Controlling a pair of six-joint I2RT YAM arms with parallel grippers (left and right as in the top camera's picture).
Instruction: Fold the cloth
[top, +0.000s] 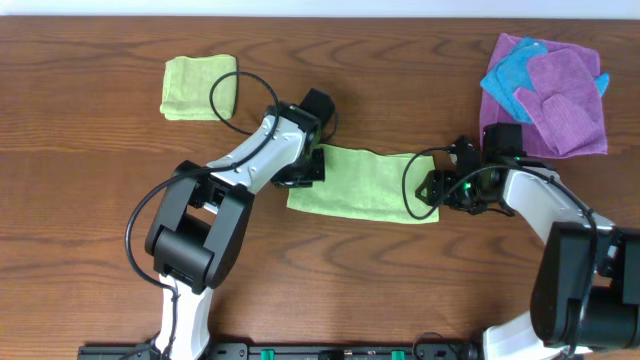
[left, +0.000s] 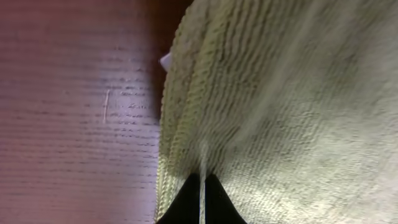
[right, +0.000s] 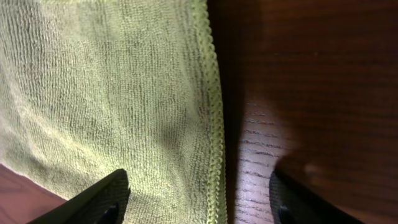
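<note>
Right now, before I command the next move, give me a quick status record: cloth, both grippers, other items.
cloth: green, lying flat mid-table
left gripper: shut on the cloth's left edge
right gripper: open, fingers straddling the cloth's right edge
folded green cloth: far left, apart from both arms
purple and blue cloths: piled far right

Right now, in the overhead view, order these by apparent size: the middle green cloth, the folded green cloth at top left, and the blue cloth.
1. middle green cloth
2. folded green cloth
3. blue cloth, though the purple cloth hides part of it
</note>
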